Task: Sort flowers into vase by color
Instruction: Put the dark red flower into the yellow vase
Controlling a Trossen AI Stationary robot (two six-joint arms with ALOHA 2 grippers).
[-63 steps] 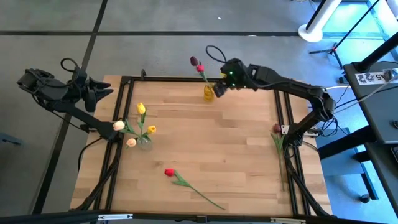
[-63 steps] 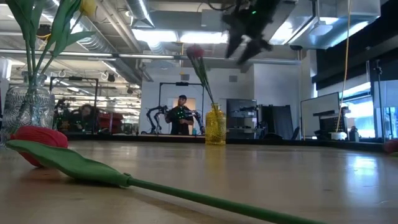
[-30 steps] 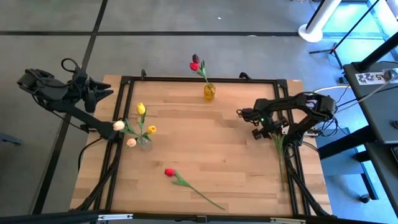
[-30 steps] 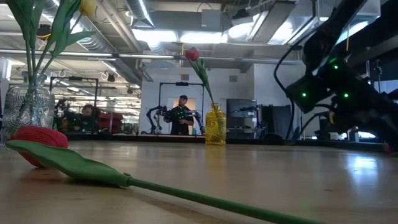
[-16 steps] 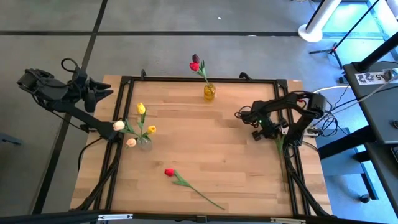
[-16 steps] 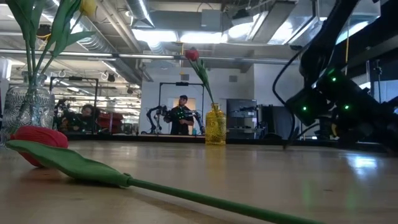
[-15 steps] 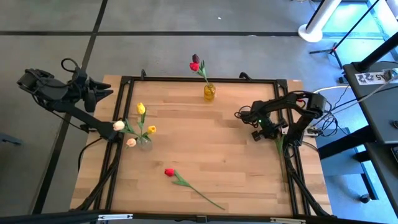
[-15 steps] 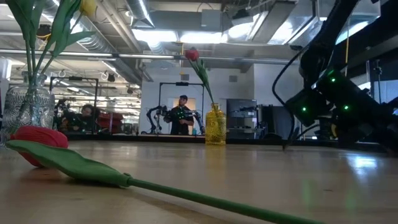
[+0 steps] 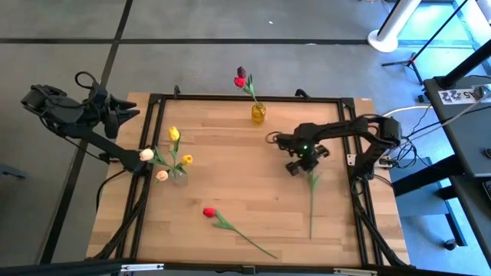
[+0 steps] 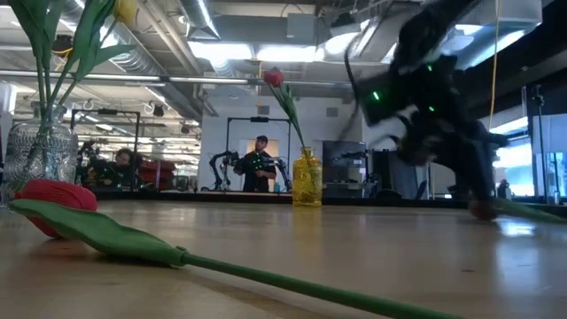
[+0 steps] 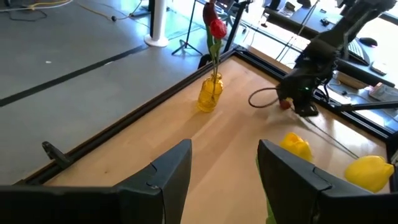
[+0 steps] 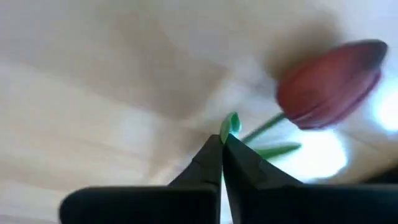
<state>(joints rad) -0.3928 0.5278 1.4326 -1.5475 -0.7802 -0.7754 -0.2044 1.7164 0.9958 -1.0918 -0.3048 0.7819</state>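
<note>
My right gripper (image 9: 301,162) is shut on a dark maroon tulip (image 12: 328,84) near the table's middle right. The tulip's long green stem (image 9: 311,207) trails toward the near edge. A yellow vase (image 9: 258,113) at the far edge holds a red tulip and a maroon tulip (image 9: 241,75). A clear vase (image 9: 178,175) at the left holds yellow and cream tulips. A red tulip (image 9: 209,211) lies flat on the table near the front. My left gripper (image 11: 224,168) is open and empty beyond the table's far left corner (image 9: 129,115). My right gripper pinches a green bit of stem or leaf (image 12: 230,123) just below the maroon head, at the fingertips. The fingers (image 12: 214,158) come from above, slanting down. The head (image 10: 483,210) sits just above the table, and the stem (image 10: 532,213) trails low along it.
A black frame (image 9: 230,98) runs around the wooden table top. The red tulip's stem (image 9: 249,241) stretches toward the near edge. Bare wood lies between the two vases (image 9: 230,161). A person (image 10: 259,164) and other robot arms show far behind the table.
My right gripper has moved toward the table's left edge, away from the right rail, shut on the maroon tulip. The whole tulip has gone along with it from the right rail toward the table's middle, its stem still pointing at the near edge.
</note>
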